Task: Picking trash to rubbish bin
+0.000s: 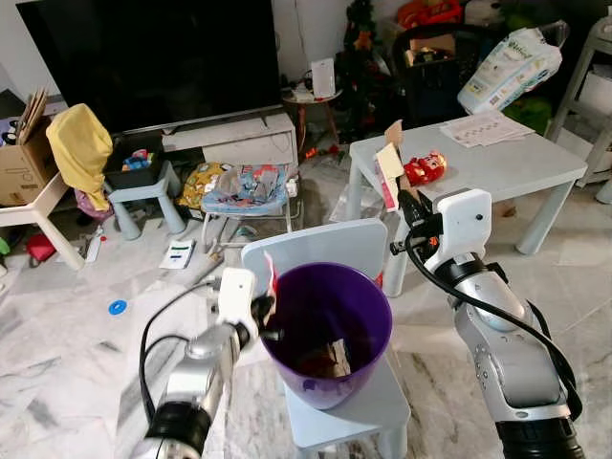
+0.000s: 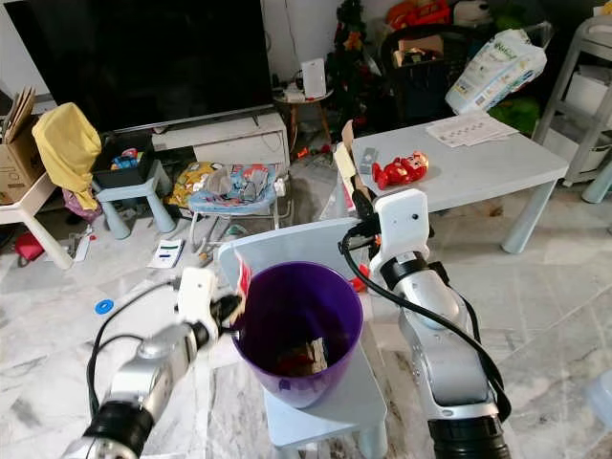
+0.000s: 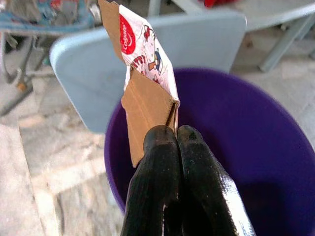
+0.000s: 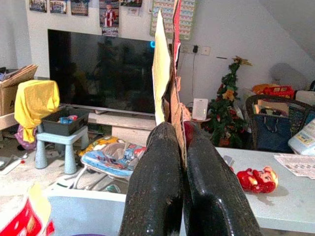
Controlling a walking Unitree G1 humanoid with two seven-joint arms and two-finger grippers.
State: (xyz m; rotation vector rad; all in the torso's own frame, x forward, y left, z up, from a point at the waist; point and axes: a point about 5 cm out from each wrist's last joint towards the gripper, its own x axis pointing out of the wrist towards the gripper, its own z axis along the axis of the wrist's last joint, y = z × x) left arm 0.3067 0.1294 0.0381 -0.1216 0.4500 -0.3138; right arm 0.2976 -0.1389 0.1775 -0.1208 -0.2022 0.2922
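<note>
**A:** Where are we in this? We see the left gripper (image 3: 176, 135) clamped on a torn piece of printed carton (image 3: 145, 73), held right at the left rim of the purple bin (image 1: 330, 330), which stands on a small pale blue chair (image 1: 359, 406).

**B:** Then we judge we are at the drop. The next move calls for carrying that piece a little further over the opening and parting the fingers, so it falls inside and not down the outer wall.

**A:** And our right gripper (image 4: 178, 135)?

**B:** Pinched on a second flat cardboard scrap (image 4: 165, 73), held upright, raised behind the bin near the grey table (image 1: 516, 167).

**A:** Materials?

**B:** Both scraps look thin and stiff, brown inside, glossy print outside. The bin is smooth, round plastic, with some trash already at its bottom.
</note>
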